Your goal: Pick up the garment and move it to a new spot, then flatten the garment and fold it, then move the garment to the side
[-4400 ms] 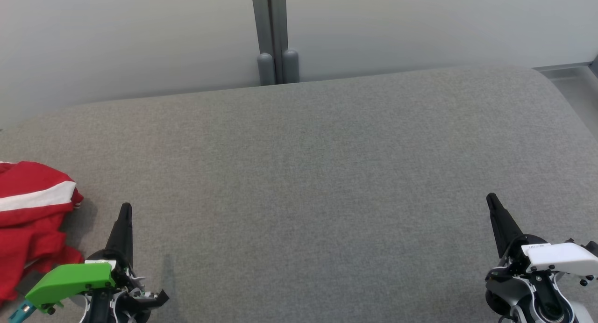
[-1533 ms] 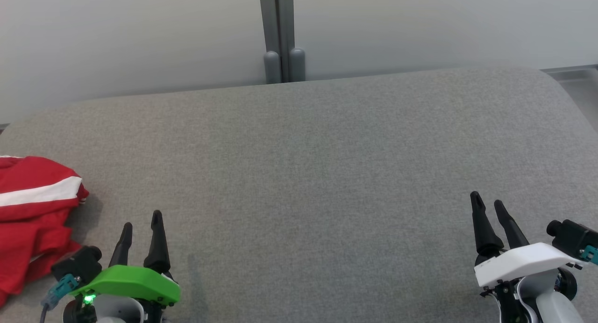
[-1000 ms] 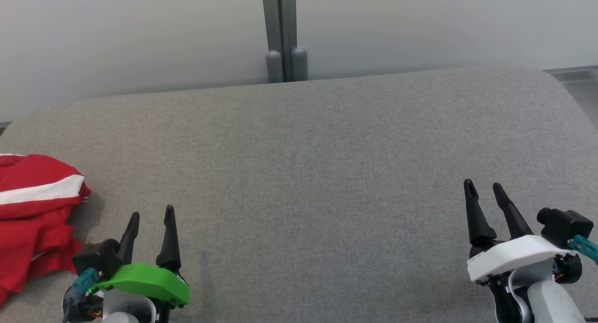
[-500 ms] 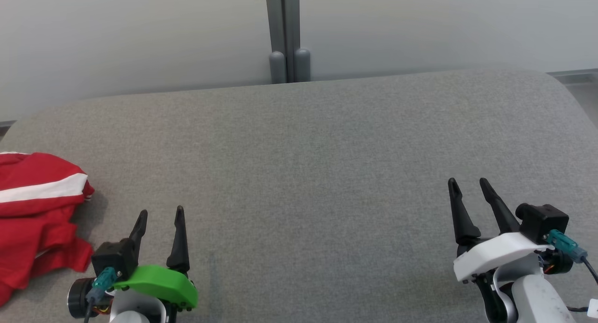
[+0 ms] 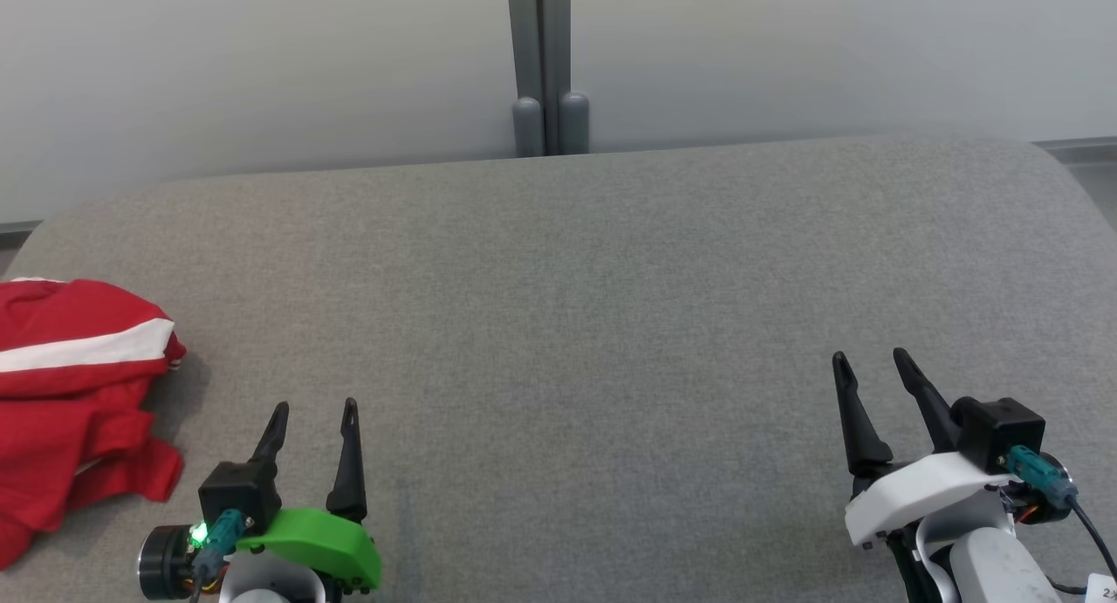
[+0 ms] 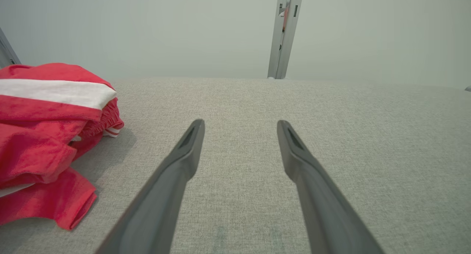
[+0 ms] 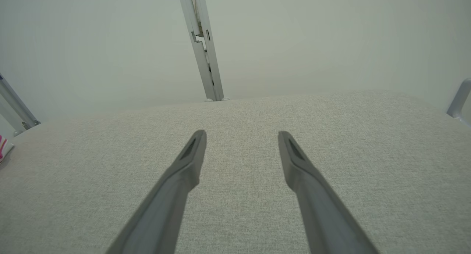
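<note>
Head view: garment (image 5: pixel 74 385) near cushion (image 5: pixel 611 306) edge

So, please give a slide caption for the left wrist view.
Open left tool over the grey fabric surface; crumpled red garment lies apart, at view left.

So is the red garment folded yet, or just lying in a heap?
In a heap. The red garment lies crumpled at the left end of the grey padded surface, layers bunched unevenly over one another.
</note>
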